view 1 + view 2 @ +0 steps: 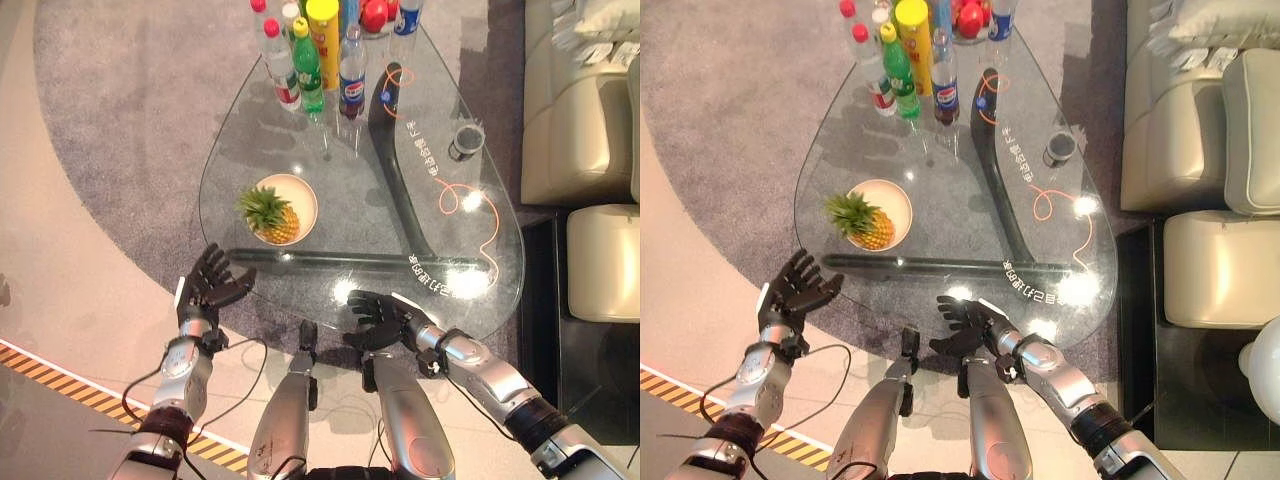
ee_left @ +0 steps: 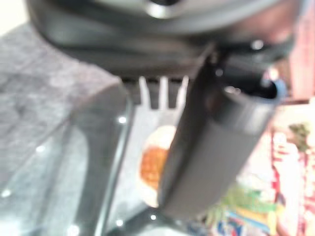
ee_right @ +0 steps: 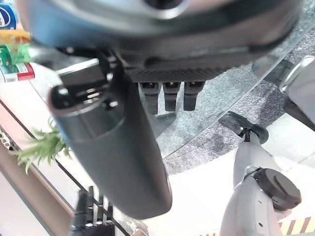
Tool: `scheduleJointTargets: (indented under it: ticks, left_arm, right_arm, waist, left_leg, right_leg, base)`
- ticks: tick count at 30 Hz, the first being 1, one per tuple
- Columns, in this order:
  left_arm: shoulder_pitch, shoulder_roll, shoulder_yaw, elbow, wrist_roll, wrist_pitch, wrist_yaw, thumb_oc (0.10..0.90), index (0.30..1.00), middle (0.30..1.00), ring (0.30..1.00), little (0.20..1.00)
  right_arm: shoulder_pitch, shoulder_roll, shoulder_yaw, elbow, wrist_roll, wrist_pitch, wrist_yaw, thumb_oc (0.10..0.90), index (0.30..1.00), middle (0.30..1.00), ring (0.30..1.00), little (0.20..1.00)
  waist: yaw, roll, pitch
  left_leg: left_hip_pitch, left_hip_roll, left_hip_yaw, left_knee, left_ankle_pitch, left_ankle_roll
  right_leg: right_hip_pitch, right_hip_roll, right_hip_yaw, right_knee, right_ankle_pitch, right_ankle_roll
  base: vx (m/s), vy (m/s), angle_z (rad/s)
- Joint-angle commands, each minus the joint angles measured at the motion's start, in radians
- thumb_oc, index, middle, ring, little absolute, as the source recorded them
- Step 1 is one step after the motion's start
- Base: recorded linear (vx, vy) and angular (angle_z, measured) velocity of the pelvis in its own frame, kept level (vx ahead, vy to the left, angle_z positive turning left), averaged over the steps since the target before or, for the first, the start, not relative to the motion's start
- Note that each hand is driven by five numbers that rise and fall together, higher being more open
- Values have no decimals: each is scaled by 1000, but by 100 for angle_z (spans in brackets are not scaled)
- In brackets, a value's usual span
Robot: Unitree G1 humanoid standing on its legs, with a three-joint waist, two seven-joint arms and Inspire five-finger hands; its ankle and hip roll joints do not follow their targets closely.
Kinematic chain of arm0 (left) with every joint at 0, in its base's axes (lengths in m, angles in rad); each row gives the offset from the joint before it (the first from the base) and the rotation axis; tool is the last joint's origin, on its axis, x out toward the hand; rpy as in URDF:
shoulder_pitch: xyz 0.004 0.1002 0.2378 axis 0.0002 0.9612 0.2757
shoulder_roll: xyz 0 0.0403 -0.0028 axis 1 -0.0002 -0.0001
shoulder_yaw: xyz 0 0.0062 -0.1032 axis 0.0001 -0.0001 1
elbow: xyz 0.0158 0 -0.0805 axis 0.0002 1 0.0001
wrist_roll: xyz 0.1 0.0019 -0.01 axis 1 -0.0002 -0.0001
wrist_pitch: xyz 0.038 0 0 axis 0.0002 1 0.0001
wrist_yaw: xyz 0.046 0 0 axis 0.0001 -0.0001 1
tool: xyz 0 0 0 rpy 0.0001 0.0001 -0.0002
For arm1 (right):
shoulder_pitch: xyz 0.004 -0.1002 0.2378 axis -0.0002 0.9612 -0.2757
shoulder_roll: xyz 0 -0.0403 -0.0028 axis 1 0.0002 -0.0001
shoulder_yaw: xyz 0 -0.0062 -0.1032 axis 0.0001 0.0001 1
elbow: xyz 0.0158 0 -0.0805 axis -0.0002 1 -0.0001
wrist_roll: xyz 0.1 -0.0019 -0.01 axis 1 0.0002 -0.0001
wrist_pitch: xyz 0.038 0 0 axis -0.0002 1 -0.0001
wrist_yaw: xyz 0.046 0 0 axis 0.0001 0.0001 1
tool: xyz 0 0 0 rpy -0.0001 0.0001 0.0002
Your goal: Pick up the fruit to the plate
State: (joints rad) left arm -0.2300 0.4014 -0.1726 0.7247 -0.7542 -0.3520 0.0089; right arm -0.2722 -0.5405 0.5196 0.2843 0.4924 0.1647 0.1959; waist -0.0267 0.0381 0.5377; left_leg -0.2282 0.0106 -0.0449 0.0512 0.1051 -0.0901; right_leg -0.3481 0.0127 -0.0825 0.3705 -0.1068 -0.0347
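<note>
I saw the small golden pineapple (image 1: 275,217) lying on the plate (image 1: 303,195), green crown pointing left; my left hand (image 1: 212,283) and right hand (image 1: 377,317) had fingers spread, empty.

glossy clear glass table (image 1: 470,240) w/ glare spots ahead of both hands, matt grey carpet (image 1: 120,110) beneath, shiny plastic bottles (image 1: 300,60) farther off.

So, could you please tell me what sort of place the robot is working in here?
It looks like a living room or lounge, perhaps a showroom mock-up: a low glass coffee table on a grey rug, a cream sofa beside it, and drink bottles at the table's far end.
</note>
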Motion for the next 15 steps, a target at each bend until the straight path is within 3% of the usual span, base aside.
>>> scheduleJointTargets:
  ticks: [1, 12, 15]
  left_arm:
    - [50, 5, 57, -21, -40, -13, -25, 800, 900, 900, 900, 900]
    - [209, -121, 93, 117, 35, 130, -53, 800, 900, 900, 900, 900]
    - [224, -151, 98, 190, 26, 189, -85, 800, 900, 900, 900, 900]
  right_arm:
    - [60, 56, -23, -3, -12, -85, 56, 800, 900, 900, 900, 900]
    - [213, 162, -107, 195, -53, -54, -36, 800, 900, 900, 900, 900]
    - [223, 195, -138, 337, -51, -57, -61, 800, 900, 900, 900, 900]
  waist:
    - [11, -47, -134]
    - [40, -61, -270]
    - [47, -57, -306]
  left_leg:
    - [39, -60, -31, 19, -46, -2]
    - [160, -49, -47, -46, -57, 0]
    - [187, -44, -48, -54, -63, 2]
  right_leg:
    - [191, -25, 5, -275, 80, 79]
    - [330, -30, -15, -359, 94, 91]
    - [362, -32, -22, -375, 96, 92]
  base:
    - [79, -22, 10]
    - [87, -10, 13]
    - [94, 8, 10]
